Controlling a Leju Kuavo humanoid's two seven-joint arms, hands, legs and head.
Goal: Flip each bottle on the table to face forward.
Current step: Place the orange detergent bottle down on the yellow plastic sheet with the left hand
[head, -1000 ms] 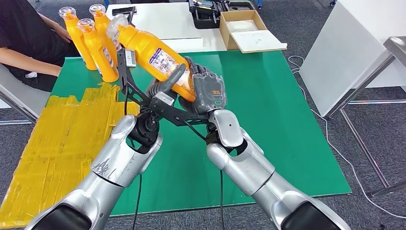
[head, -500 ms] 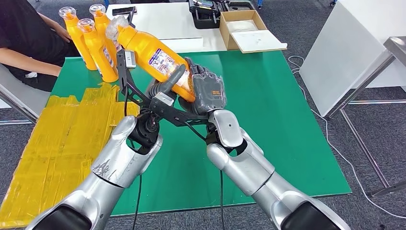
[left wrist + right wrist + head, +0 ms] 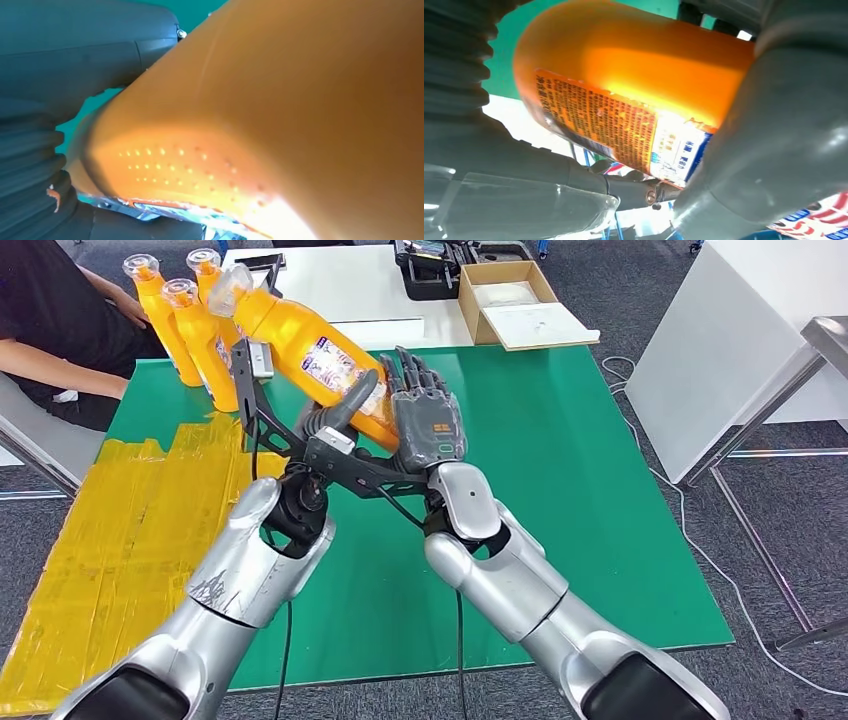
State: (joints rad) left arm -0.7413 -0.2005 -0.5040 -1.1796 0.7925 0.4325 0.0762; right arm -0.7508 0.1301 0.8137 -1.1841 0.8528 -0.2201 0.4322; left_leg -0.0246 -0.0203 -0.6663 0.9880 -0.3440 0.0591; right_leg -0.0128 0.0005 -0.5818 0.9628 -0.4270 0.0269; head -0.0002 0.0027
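Observation:
An orange bottle [image 3: 300, 340] with a printed label hangs tilted above the green table [image 3: 560, 460], its clear cap pointing up and to the back left. My left hand [image 3: 335, 425] grips its lower body, thumb curled over the label. My right hand [image 3: 428, 420] stands just right of the bottle's base with its fingers straightened upward, holding nothing. The left wrist view looks close at the bottle's orange wall [image 3: 300, 100]. In the right wrist view the bottle [image 3: 624, 65] shows its text label. Three more orange bottles [image 3: 200, 340] stand upright at the table's back left corner.
A patch of yellow tape [image 3: 130, 520] covers the table's left side. A person in black [image 3: 50, 330] sits at the back left, near the standing bottles. A cardboard box [image 3: 515, 300] lies behind the table, and a white table [image 3: 720, 350] stands to the right.
My right hand's fingers have uncurled from the bottle's base and now point upward. The bottle, held by my left hand, has shifted slightly to the left.

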